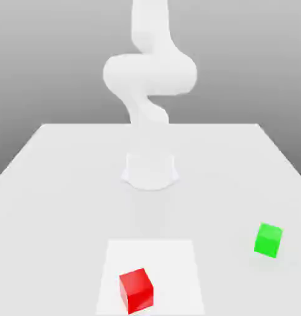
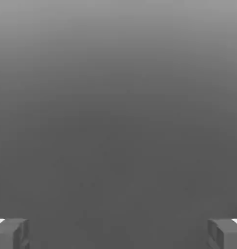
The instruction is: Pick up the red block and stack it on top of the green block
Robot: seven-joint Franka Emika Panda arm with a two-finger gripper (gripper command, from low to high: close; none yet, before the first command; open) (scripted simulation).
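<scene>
smooth red block (image 1: 136,289), smooth green block (image 1: 267,239), matt white table (image 1: 60,185)

No readable text, label, brand, number or sign anywhere.
</scene>
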